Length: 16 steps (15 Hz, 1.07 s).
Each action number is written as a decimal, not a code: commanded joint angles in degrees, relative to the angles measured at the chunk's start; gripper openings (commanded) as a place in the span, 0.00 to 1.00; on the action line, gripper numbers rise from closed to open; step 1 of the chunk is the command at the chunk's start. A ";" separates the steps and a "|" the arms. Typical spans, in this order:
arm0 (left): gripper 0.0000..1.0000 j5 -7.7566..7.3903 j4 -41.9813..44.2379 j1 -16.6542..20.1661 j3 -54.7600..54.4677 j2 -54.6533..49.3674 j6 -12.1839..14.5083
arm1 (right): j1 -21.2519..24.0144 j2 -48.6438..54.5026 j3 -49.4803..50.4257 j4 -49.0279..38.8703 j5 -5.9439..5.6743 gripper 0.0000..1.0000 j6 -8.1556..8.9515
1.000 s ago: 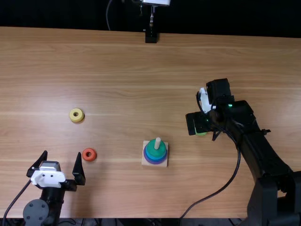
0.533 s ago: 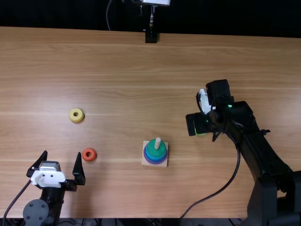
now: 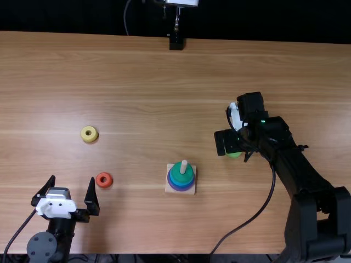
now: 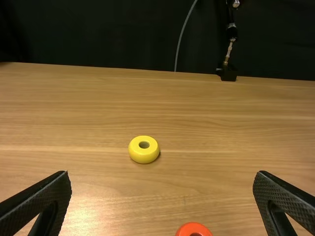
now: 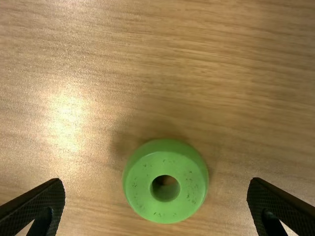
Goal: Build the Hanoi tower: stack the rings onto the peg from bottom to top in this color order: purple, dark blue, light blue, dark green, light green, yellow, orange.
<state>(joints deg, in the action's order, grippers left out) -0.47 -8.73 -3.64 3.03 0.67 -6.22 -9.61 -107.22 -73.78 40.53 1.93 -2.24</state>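
In the top view my left gripper (image 3: 66, 197) stands open at the lower left, nothing between its fingers; the left wrist view shows the same gripper (image 4: 161, 196). My right gripper (image 3: 231, 143) is over the light green ring (image 3: 235, 154), mostly covering it. In the right wrist view the open gripper (image 5: 155, 204) has the light green ring (image 5: 140, 196) between its spread fingers, touching neither. The peg (image 3: 184, 164) rises from a square base (image 3: 169, 188) holding purple, dark blue or light blue, and dark green (image 3: 178, 176) rings, dark green uppermost.
Loose on the table (image 3: 148, 82) at the left lie the yellow ring (image 3: 85, 138) and, nearer, the orange-red ring (image 3: 99, 183), just beyond the left gripper. A cable runs beside the right arm. A black stand (image 3: 176, 43) is at the far edge.
The right arm has shifted slightly to the left in the top view, and a little more of the light green ring shows. The left arm and the rings have stayed put.
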 commanded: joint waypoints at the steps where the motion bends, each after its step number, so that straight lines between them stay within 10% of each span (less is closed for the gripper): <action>1: 1.00 -0.69 -1.18 0.65 -2.59 -0.67 0.21 | 0.11 -0.53 0.39 -0.08 0.07 1.00 0.66; 16: 1.00 -0.69 -1.18 0.65 -2.59 -0.67 0.21 | 0.03 -5.54 -0.14 0.03 0.07 1.00 0.66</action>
<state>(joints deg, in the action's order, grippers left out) -0.47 -8.75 -3.64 3.03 0.67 -6.24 -9.61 -111.81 -73.80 40.64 1.93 -2.20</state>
